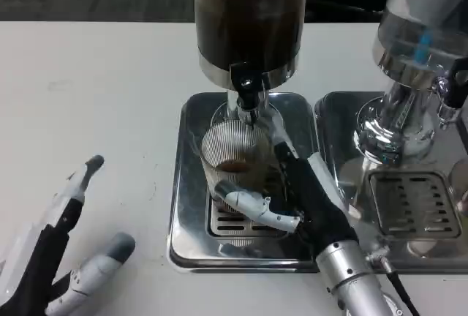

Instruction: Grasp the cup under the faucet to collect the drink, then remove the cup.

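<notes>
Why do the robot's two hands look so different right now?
The right hand is open around the ribbed glass cup on the metal drip tray; the left hand holds nothing. The right hand's fingers are spread apart, like the left hand's. Both are white and black.

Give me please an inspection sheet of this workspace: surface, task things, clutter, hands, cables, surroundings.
Surface: white table, bare on the left.
Job's things: ribbed glass cup stands on the drip tray under the faucet of the dark drink dispenser; a little brown drink is in the cup.
Clutter: nothing seen.
Hands: right hand is open around the cup; left hand is held open above the table.
Cables: thin black cable beside the right forearm.
Surroundings: second dispenser, clear, on its own tray at right.
</notes>
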